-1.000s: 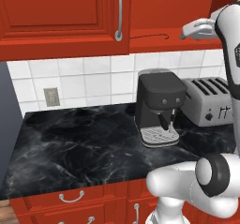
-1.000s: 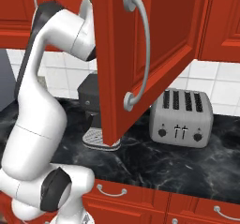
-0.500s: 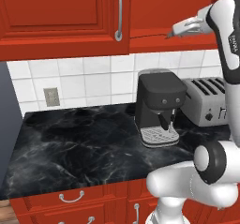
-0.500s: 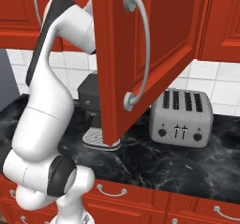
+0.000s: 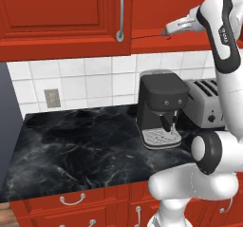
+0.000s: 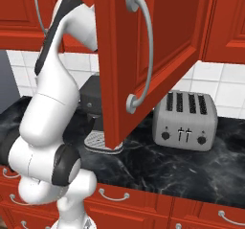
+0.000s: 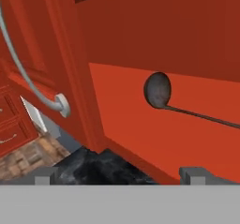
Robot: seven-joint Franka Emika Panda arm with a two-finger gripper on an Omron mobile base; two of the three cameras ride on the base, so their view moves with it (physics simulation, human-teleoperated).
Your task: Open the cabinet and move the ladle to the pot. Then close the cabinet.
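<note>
Cabinet door swung open above the coffee machine. Ladle lies flat on the cabinet's bottom shelf, bowl toward the door. Gripper jaws spread wide, empty, just outside the shelf, short of the ladle.

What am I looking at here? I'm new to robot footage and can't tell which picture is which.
This is a rendered kitchen with a white robot arm on a driving base. Two pictures come from cameras on the base, behind the arm to its left and right. The third comes from a camera on the hand, looking along the gripper, whose two dark finger tips stand wide apart, holding nothing.

The red wall cabinet has one door swung open. In the hand view, the ladle lies on the shelf inside, bowl towards the door, handle running off to the right.

On the black marble counter stand a dark coffee machine and a silver toaster.
</note>
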